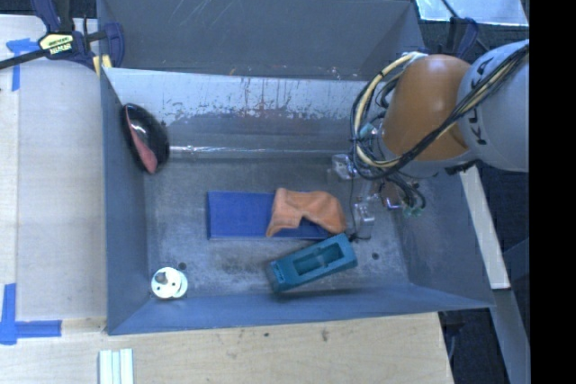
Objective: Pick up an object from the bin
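- A dark oval object with a pink face (pixel 144 139) is leaning against the left wall of the grey metal bin (pixel 270 40), well apart from the arm.
- A small white round cap (pixel 168 283) is lying in the near left corner.
- A flat blue rectangular pad (pixel 236 214) is lying mid-floor, with its right end under the cloth.
- A crumpled orange cloth (pixel 306 211) is resting on that pad. It looks soft and light, so it is likely to bunch up. A raised fold would be the best place to pinch it.
- A teal hard-plastic block with a recessed top (pixel 312 265) is lying tilted near the front wall. It looks stiff, light and perhaps slick, so taking it across its narrow width seems best.
- The gripper (pixel 363 229) is hanging just beside the cloth's right edge and over the block's right end. I cannot tell how far open it is, and nothing is showing in its hold.
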Robot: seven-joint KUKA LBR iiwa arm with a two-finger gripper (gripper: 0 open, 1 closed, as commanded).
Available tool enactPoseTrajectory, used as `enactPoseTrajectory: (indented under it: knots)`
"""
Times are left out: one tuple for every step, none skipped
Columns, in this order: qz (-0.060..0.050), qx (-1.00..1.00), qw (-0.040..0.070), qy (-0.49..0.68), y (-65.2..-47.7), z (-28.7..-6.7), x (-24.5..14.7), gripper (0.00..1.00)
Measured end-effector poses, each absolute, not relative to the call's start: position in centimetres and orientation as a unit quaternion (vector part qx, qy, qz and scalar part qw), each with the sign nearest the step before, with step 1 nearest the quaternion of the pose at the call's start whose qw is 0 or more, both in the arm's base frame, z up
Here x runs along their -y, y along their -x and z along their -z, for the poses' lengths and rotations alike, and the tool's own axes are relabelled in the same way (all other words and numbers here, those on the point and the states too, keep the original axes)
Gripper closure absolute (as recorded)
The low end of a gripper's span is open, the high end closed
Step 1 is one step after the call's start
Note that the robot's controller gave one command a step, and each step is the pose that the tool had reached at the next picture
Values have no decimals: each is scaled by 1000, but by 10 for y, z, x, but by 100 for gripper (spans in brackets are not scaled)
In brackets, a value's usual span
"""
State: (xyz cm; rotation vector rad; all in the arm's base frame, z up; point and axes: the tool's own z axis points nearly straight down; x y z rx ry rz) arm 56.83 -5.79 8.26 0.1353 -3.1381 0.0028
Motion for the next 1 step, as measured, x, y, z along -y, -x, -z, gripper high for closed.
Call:
enactPoseTrajectory:
  knots:
    - [0,1000,-4,-8,-590,-71,17,100]
